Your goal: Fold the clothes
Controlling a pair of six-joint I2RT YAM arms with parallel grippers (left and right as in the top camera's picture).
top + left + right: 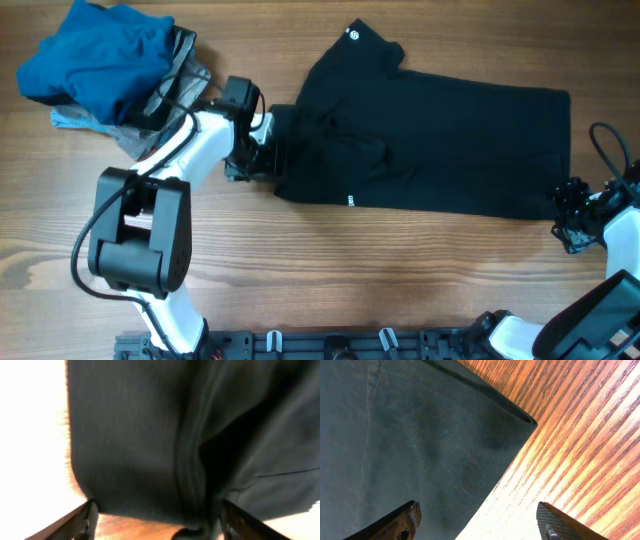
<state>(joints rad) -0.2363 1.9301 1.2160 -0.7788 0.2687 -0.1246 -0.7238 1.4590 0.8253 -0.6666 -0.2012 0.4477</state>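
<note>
At nine o'clock my left jaws point(268, 150) straddle the limp black T-shirt point(440, 140); right jaws point(562, 212) spread at its corner.

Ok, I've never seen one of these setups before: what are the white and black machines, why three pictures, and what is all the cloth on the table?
The machines are two robot arms at a wooden table. The wide picture looks down from above; the other two come from small cameras on each wrist. A black T-shirt lies spread flat, waiting to be folded. The left claw sits at the shirt's left edge, its fingers apart with fabric between them. The right claw is at the shirt's lower right corner, open, with the shirt corner lying beyond its fingers. At top left lies a heap with a blue garment over a grey one.
</note>
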